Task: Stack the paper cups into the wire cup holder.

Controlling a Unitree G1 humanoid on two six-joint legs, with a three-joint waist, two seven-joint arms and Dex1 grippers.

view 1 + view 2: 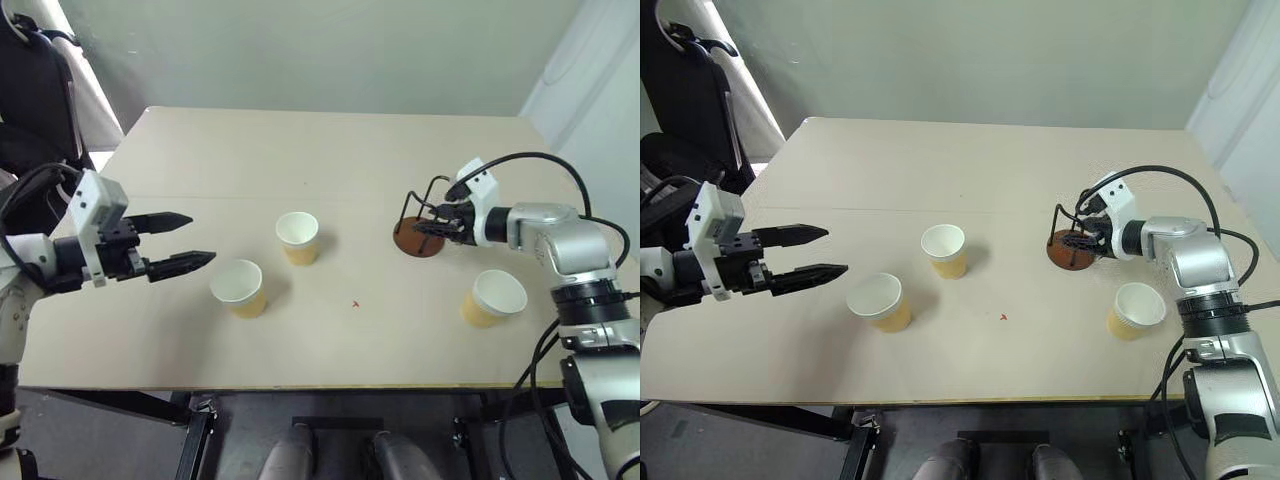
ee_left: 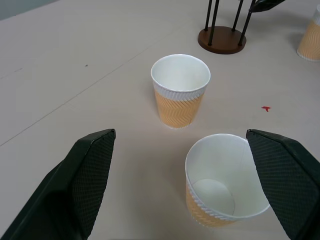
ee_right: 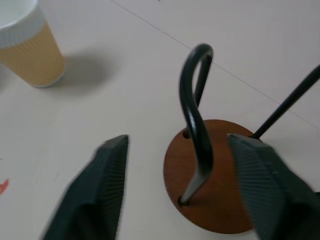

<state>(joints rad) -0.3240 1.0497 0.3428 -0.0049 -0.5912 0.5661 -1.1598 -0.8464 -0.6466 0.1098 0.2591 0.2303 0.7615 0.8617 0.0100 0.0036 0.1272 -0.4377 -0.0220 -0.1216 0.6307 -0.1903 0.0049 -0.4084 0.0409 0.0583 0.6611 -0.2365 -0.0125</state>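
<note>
Three paper cups stand upright on the tan table: one in the middle [image 1: 298, 238], one toward the front left [image 1: 239, 288], one at the front right [image 1: 494, 298]. The wire cup holder [image 1: 418, 232] stands right of centre, with no cup in it. My right gripper [image 3: 177, 142] is at the holder, open, its fingers [image 3: 107, 175] on either side of one black wire loop [image 3: 194, 107] above the brown base [image 3: 220, 185], without touching it. My left gripper [image 1: 200, 238] hovers open and holds nothing, just left of the front-left cup [image 2: 220, 200], pointing at the middle cup [image 2: 181, 95].
A small red mark [image 1: 355, 304] lies on the table between the cups. A black chair [image 1: 35, 90] stands off the table's back left corner. The table's front edge [image 1: 300, 385] runs close below the cups.
</note>
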